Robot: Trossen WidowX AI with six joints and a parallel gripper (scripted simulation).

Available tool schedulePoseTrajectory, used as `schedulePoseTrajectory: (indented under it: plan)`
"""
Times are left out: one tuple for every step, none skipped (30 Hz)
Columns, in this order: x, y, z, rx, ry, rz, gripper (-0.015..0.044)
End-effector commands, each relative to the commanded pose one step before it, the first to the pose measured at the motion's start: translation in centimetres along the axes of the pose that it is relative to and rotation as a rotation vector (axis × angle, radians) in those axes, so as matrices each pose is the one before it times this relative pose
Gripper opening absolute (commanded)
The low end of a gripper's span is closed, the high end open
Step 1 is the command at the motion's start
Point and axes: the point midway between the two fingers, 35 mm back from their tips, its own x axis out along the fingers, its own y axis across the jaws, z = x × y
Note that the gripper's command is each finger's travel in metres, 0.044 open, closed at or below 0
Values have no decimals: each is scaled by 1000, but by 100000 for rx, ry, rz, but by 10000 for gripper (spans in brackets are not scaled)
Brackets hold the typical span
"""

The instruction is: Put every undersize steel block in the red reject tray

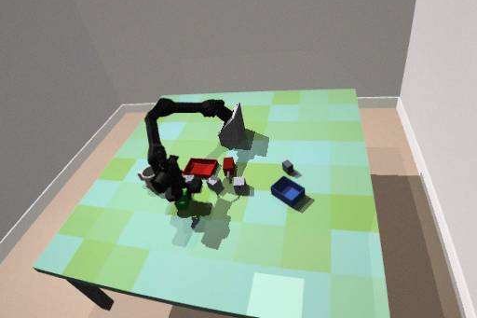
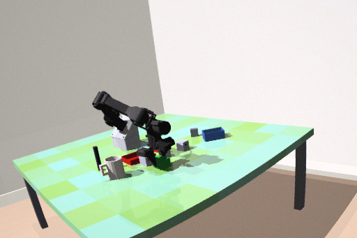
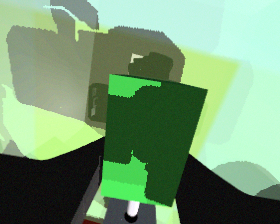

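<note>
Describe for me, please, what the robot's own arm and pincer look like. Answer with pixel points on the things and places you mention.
The arm (image 1: 179, 107) (image 2: 120, 105) is black throughout, built of slim, straight links joined by bulkier, rounded joint housings. The pincer (image 1: 184, 193) (image 2: 153, 155) (image 3: 143, 141) is black too, with chunky, angular fingers. I can make out no cables, sleeves or markings on either.

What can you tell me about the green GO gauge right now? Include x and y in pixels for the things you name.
The green GO gauge (image 1: 183, 200) (image 2: 162, 162) (image 3: 151, 130) has a plain, box-shaped handle with flat faces, part bright, part in shadow; its material is unclear. A slim whitish pin (image 3: 133, 207) juts from one end toward the dark hole in a grey steel block (image 3: 147, 216). Whether the tip has entered, I can't tell. The gripper (image 1: 183, 188) (image 2: 155, 155) (image 3: 143, 141) is clamped on the handle, low over the table; whether it touches the tabletop is unclear.
</note>
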Motion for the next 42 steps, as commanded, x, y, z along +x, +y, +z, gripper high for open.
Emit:
schedulePoseTrajectory:
  plan:
    - [-170,139,93,-230,-674,-19,0]
    - [-1,5,-51,4,-4,0,0]
    - [-3,7,-62,-2,2,0,0]
    - [-7,7,-75,-19,18,1,0]
    - [-11,1,-62,-19,18,0,0]
    - [-15,-7,-53,-10,9,0,0]
    - [-21,-16,-53,-1,1,0,0]
    - [-20,-16,-53,-1,1,0,0]
    - [-14,-10,-35,-1,0,0,0]
    - [-5,-4,-12,0,0,0,0]
    - [0,0,0,0,0,0,0]
    - [0,0,0,0,0,0,0]
    - [-2,-3,-11,2,-2,0,0]
    - [-9,-11,-23,4,-4,0,0]
    - [-22,-27,-37,5,-5,0,0]
    - [-34,-43,-43,4,-4,0,0]
    - [-53,-69,-52,7,-7,-1,0]
    - [-53,-76,-47,9,-10,-1,0]
    - [-32,-51,2,9,-10,-1,0]
    - [-14,-25,-15,5,-4,-1,0]
    - [-16,-31,3,12,1,-1,0]
    - [137,101,13,15,181,36,0]
    - [-19,-24,0,7,-14,-4,0]
    - [-40,-51,-1,15,-30,-8,0]
    - [-67,-85,-2,25,-50,-13,0]
    - [-56,-71,-2,21,-42,-11,0]
    - [-39,-49,-1,14,-29,-7,0]
    - [-15,-18,-1,5,-11,-3,0]
    - [0,0,0,0,0,0,0]
    - [0,0,0,0,0,0,0]
    - [0,0,0,0,0,0,0]
    - [2,1,13,5,-1,0,0]
    - [3,2,26,11,-3,0,0]
    - [4,2,36,15,-4,0,0]
    - [16,11,52,24,-8,0,0]
    - [19,12,60,27,-9,-1,0]
    - [22,14,68,31,-10,-1,0]
    - [24,16,76,35,-12,-1,0]
    - [26,17,81,37,-12,-1,0]
    - [27,18,83,38,-13,-1,0]
    - [28,19,84,38,-13,-1,0]
    - [28,19,83,38,-13,-1,0]
